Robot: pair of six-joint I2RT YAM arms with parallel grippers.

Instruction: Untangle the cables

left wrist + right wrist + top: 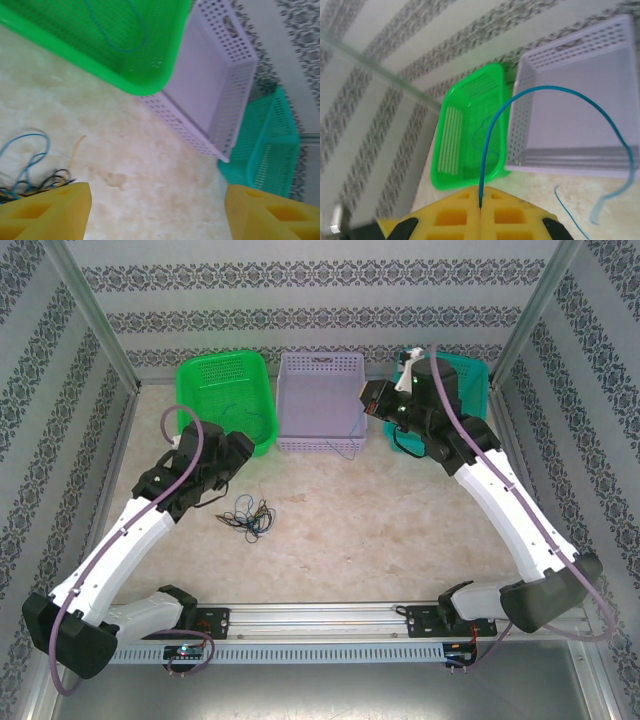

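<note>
— How far along is this looking?
— Partway, I'd judge. A knot of cables (248,515) is lying on the surface, nearer than the purple basket (320,443) and off to its left. The left hand (160,212) is hovering by it, fingers spread wide, gripping nothing.
— And the right hand (480,200)?
— Clamped tight on one blue cable (540,89), dangling it at that basket's right front corner. A loose blue strand (124,50) is lying in the green basket (222,360), left of the purple one

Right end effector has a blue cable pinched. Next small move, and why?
Probably carry the held blue cable over the green basket and release: the right end effector is shut on it, and a second blue cable already lies there.
</note>
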